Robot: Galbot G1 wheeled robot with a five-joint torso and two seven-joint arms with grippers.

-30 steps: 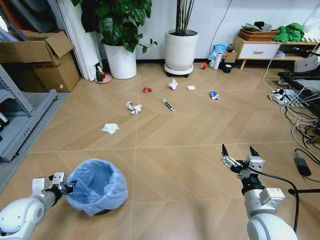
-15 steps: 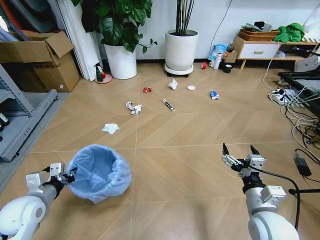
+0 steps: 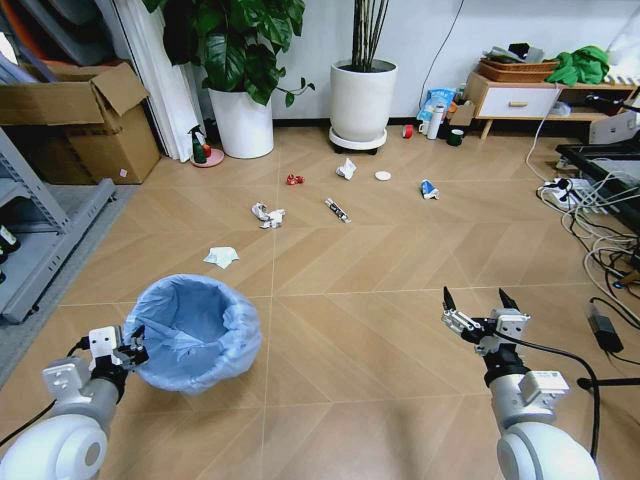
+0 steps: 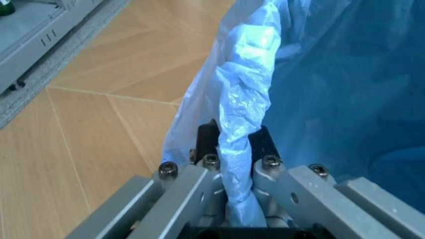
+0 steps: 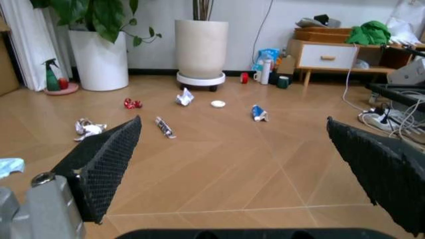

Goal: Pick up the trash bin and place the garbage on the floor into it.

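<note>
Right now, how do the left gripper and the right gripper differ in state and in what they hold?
The left gripper is shut on the rim of the trash bin, pinching its blue bag between the fingers; the right gripper is open and holds nothing. The left gripper sits low beside the bin at the robot's left; the right gripper hangs in free air over bare floor, facing the garbage. Both have dark finger pads.
</note>
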